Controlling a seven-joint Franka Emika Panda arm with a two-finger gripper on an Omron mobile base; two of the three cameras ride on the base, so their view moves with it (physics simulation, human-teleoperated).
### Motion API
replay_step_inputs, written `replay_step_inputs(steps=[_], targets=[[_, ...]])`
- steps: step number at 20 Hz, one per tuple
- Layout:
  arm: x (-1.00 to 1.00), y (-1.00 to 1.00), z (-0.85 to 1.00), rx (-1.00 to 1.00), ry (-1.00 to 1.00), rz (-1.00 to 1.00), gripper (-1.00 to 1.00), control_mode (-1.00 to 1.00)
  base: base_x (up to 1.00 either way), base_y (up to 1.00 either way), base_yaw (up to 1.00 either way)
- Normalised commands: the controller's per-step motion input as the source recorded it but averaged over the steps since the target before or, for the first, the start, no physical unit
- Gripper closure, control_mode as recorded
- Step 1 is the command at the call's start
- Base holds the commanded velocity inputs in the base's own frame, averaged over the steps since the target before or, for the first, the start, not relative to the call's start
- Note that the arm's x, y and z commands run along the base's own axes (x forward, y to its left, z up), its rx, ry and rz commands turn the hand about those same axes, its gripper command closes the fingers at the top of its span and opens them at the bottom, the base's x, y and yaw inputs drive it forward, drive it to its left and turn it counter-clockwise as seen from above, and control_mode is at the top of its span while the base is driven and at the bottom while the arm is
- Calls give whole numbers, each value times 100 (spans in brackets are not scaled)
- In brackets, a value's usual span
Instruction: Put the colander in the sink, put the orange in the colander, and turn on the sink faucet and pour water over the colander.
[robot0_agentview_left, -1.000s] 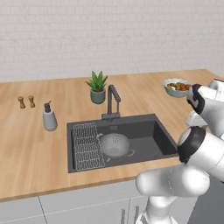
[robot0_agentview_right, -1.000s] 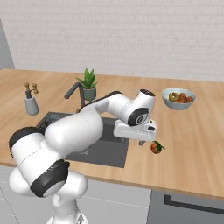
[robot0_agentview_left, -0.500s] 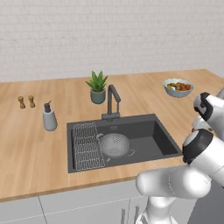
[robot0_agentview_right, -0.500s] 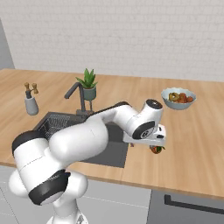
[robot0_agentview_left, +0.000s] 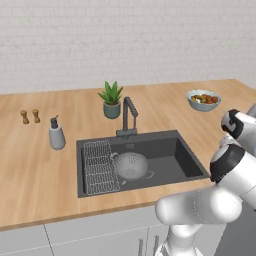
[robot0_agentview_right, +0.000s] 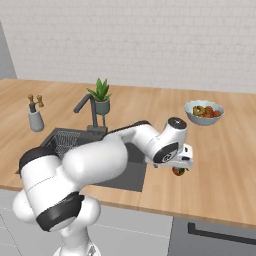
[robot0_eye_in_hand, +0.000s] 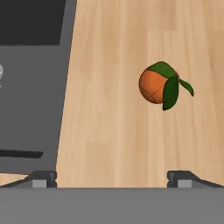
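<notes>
The orange (robot0_eye_in_hand: 154, 85) lies on the wooden counter (robot0_eye_in_hand: 113, 131), right of the sink (robot0_agentview_left: 165, 155), with green leaves on its top. In the hand view it sits ahead of the gripper (robot0_eye_in_hand: 113, 178), nearer the right fingertip than the left, and nothing touches it. The two fingertips (robot0_eye_in_hand: 43, 178) stand spread wide with bare wood between them. From the right base view the hand hangs just above the fruit, which peeks out under it. Farther off, the colander (robot0_agentview_left: 131, 165) rests on the sink floor beside the wire rack (robot0_agentview_left: 100, 173). Behind the basin rises the sink faucet (robot0_agentview_left: 128, 118), with a potted plant (robot0_agentview_left: 111, 100) just beside it. A fruit bowl (robot0_agentview_right: 203, 112) stands on the counter beyond the arm.
</notes>
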Motion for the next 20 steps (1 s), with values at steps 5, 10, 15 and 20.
replay_step_inputs(steps=[5, 10, 15, 20], targets=[[28, -18, -4, 0, 0, -6, -100, -100, 0, 0, 0], [30, -31, -14, 3, 0, -2, -100, -100, 0, 0, 0], [23, -18, -21, 1, 0, 0, -100, -100, 0, 0, 0], [37, 0, -13, 0, 0, 0, -100, -100, 0, 0, 0]])
